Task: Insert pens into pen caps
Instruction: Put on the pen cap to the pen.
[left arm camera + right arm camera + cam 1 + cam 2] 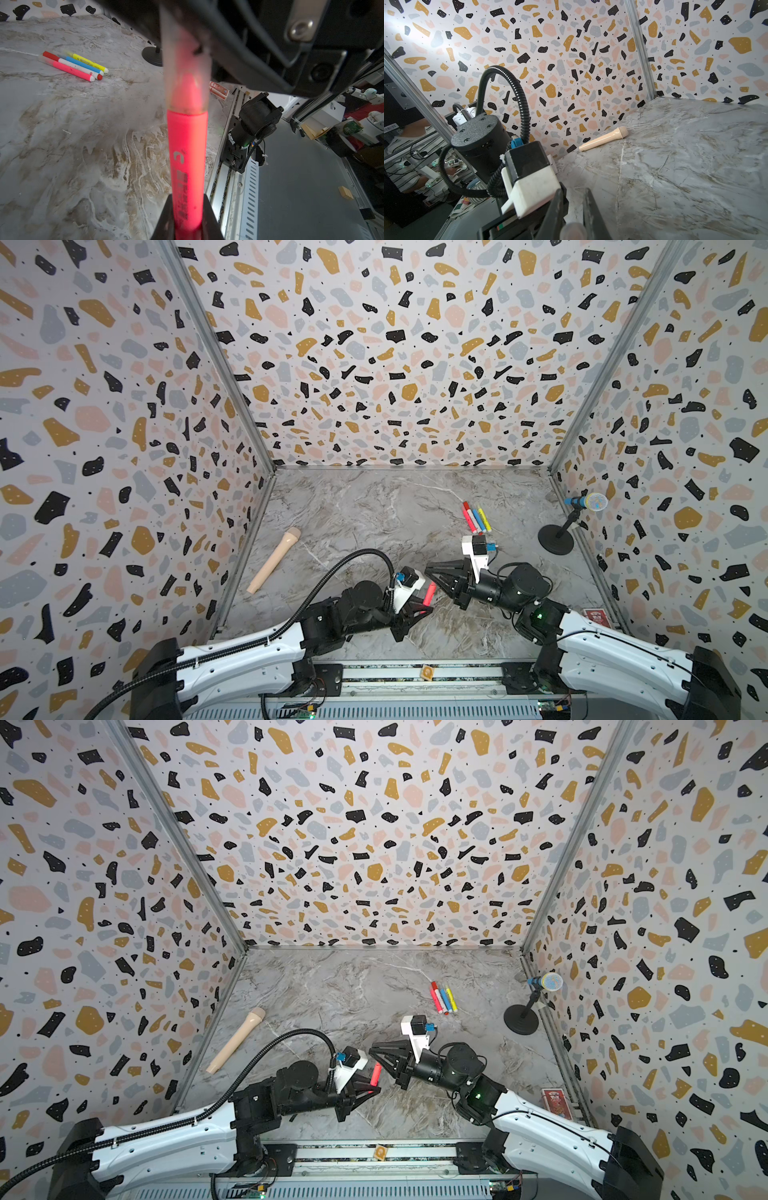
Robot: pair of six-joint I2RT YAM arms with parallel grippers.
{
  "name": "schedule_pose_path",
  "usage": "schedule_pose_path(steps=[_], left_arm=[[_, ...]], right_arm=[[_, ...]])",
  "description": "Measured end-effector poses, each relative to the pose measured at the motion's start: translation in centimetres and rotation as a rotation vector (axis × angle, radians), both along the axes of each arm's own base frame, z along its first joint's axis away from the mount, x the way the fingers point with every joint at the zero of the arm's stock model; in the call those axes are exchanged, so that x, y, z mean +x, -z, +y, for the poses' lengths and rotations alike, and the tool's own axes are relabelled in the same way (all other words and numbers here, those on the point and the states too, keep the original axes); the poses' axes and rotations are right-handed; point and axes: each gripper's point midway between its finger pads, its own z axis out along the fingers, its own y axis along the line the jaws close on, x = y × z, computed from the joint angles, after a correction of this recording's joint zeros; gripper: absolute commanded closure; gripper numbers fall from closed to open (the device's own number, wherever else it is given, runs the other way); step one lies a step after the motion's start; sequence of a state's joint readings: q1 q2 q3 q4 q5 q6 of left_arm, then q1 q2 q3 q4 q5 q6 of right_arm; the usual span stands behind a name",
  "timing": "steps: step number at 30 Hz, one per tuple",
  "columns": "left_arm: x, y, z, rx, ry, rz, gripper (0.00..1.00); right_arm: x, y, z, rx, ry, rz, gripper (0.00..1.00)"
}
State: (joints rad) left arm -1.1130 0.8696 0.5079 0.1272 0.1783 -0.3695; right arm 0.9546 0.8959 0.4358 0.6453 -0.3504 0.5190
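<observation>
Left tool (424,608) clamping pink pen (430,593), right tool (431,573) pinching its cap (185,62), arms converging

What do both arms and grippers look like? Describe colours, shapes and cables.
The left arm and right arm have glossy white shells with black joints. A black corrugated cable runs along the left arm. The left gripper and right gripper are black, with tapering triangular fingers. Each wrist carries a white mount with a black camera and blue plug.
</observation>
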Motion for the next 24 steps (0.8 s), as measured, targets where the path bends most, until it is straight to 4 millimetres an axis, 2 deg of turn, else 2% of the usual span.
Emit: schedule_pose_path(steps=[7, 15, 16, 18, 19, 20, 22, 24], left_arm=[[0.0, -0.1, 0.1, -0.011, 0.011, 0.021, 1.0], [0.2, 0.0, 0.4, 0.003, 0.015, 0.018, 1.0], [0.4, 0.2, 0.4, 0.026, 0.011, 0.016, 1.0], [1.0, 0.0, 0.3, 0.04, -0.002, 0.002, 1.0], [1.7, -0.8, 0.2, 0.016, -0.028, -0.019, 1.0], [2.5, -1.9, 0.2, -0.016, -0.06, -0.044, 1.0], [4.1, -4.6, 0.4, -0.098, -0.124, -0.093, 1.0], [4.7, -5.7, 0.7, -0.138, -0.156, -0.113, 1.0]], right_arm=[[-0.1, 0.4, 0.3, 0.019, 0.001, -0.007, 1.0], [0.2, -0.1, 0.5, 0.015, 0.011, -0.001, 0.99], [0.4, -0.2, 0.6, -0.005, 0.018, 0.004, 0.91], [0.8, -0.9, 0.4, -0.035, 0.039, -0.001, 0.66], [0.9, -0.8, 0.2, -0.068, 0.032, 0.005, 0.54], [0.9, -0.2, 0.0, -0.103, 0.027, 0.021, 0.46], [1.0, 1.4, -1.1, -0.185, 0.016, 0.053, 0.39], [1.7, 1.9, -2.5, -0.221, 0.04, 0.071, 0.38]])
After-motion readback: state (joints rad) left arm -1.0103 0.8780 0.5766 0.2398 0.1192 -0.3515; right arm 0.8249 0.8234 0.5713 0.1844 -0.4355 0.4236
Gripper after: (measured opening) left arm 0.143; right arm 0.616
